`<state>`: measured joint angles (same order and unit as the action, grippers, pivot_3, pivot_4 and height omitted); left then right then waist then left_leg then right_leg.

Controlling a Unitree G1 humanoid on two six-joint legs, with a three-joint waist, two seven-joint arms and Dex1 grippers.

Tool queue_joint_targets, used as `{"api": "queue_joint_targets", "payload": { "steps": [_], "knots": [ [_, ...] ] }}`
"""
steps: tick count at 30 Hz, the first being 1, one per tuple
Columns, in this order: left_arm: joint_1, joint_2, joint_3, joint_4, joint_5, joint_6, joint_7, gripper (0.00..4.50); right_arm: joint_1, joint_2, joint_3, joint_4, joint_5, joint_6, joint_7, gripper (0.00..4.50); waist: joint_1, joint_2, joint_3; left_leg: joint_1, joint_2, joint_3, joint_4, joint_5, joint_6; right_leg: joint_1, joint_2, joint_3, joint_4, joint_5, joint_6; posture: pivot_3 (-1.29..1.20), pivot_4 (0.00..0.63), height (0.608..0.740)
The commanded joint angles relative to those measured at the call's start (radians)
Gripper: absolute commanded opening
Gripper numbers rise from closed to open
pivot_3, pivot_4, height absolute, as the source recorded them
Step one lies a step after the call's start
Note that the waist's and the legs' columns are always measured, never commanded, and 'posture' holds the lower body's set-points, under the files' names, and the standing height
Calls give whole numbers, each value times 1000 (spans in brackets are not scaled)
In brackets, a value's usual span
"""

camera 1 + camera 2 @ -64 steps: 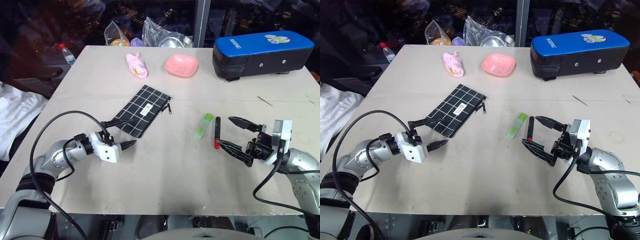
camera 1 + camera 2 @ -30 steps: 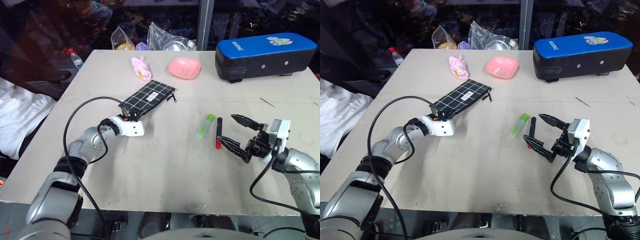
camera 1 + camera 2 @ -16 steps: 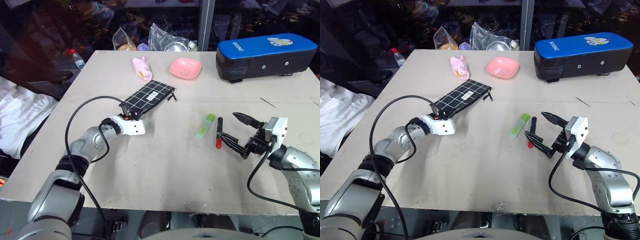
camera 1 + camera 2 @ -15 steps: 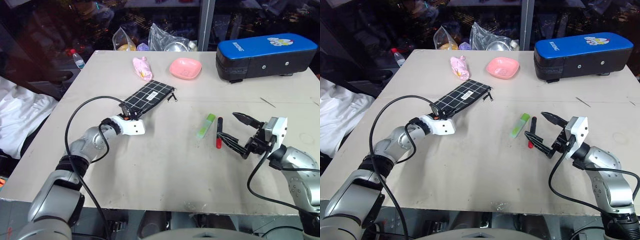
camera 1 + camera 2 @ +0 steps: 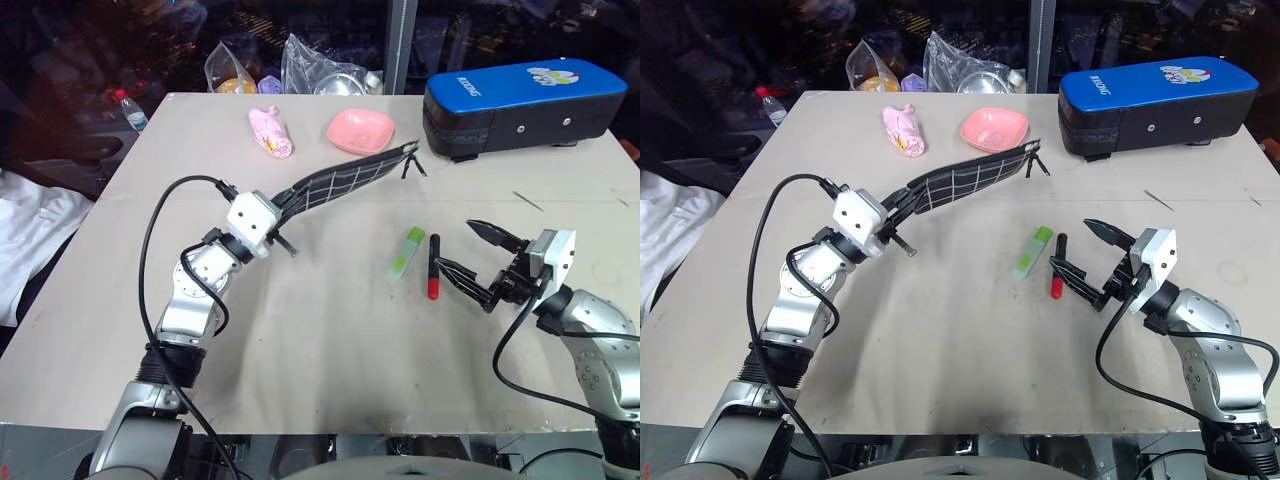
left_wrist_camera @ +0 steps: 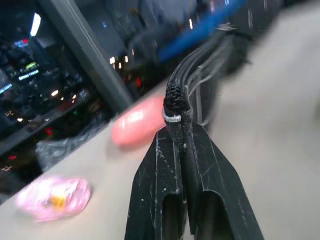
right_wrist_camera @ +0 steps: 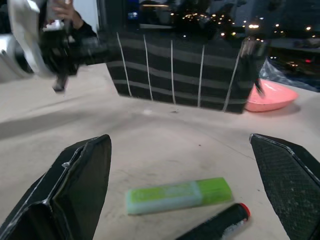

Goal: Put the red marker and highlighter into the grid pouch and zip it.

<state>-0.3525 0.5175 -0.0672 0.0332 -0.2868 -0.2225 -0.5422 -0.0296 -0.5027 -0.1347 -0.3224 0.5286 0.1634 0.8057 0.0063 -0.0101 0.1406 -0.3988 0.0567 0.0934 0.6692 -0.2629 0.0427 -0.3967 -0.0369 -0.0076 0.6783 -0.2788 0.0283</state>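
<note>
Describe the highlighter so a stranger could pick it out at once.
On the pale table, look ahead of the open right gripper. Two sticks lie side by side there. The highlighter is the flat, light green one; the red marker beside it is slim, black and red.

Both head views looked forward and down over the beige tabletop (image 5: 330, 330). The wrist views sat low and close, sharing the black white-gridded fabric pouch (image 7: 185, 70) and the pink bowl (image 6: 137, 125).
</note>
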Motion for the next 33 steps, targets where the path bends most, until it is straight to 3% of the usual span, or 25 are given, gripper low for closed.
{"api": "queue_joint_targets", "payload": {
  "steps": [1,10,17,25,33],
  "knots": [
    [28,-5,32,-125,-89,116,-32,10,-45,11,-18,-20,5,19,-53,4500,-3,0,0,0,0,0,0,0,0,0,1,0,0,0,0,0,150,737],
    [67,1,23,-176,-13,149,-81,10,-226,23,27,-37,-72,241,-291,4500,-6,0,1,-1,0,0,0,2,-3,0,2,0,-1,0,0,0,150,737],
    [83,-13,6,-188,41,139,-103,10,-369,67,72,-5,-64,435,-385,4500,-11,0,2,-1,0,0,-1,1,-1,-1,1,2,-1,0,0,0,150,737],
    [98,-22,-18,-177,82,108,-140,10,-487,87,62,103,-1,609,-357,4500,-14,0,2,-2,0,0,-1,0,-1,-1,1,2,-1,0,0,0,150,737],
    [109,-29,-8,-178,91,101,-153,10,-540,68,55,180,28,635,-288,4500,-17,0,2,-2,0,0,-2,0,0,-1,1,3,-2,0,0,0,150,737]
  ]
}}
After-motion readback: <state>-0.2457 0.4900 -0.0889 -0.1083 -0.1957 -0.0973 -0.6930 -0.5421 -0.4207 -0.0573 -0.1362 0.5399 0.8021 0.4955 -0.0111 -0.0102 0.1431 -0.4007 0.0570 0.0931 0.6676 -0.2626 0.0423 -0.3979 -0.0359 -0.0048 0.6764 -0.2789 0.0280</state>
